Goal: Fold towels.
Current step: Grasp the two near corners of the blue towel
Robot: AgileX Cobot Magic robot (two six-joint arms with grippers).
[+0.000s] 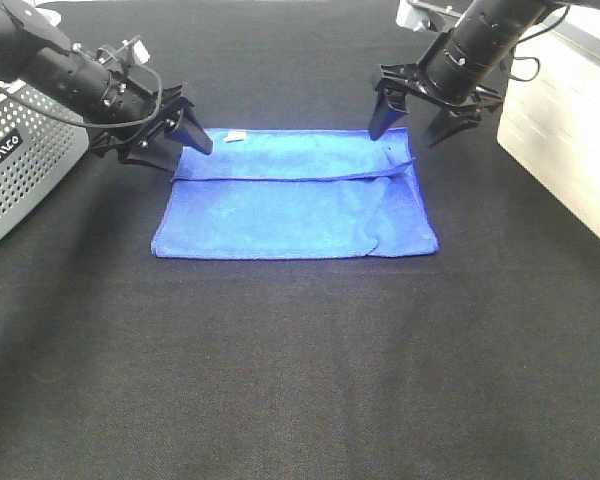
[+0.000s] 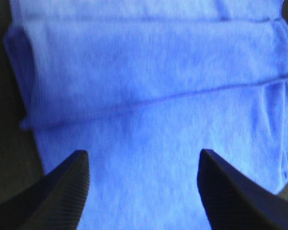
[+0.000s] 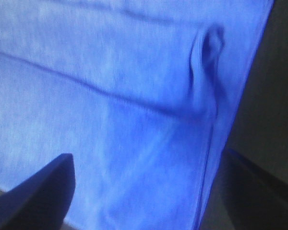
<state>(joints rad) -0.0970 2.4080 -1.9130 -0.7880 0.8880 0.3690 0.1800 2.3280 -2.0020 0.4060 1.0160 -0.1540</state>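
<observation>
Beneath parted left gripper [image 1: 188, 153] and right gripper [image 1: 407, 135], far corners of blue towel [image 1: 295, 205]

We see a black cloth [image 1: 300, 380] covering the whole work surface, evenly lit and faintly textured. At its left edge we find a grey perforated basket [image 1: 20, 165] with white lettering on it, and along the right side a pale whitish block [image 1: 560, 130].

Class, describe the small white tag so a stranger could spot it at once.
Start at the black table and find the blue towel folded on it. Follow the towel's far edge toward the left end effector; the white tag lies there, the only pale patch on the cloth.
</observation>
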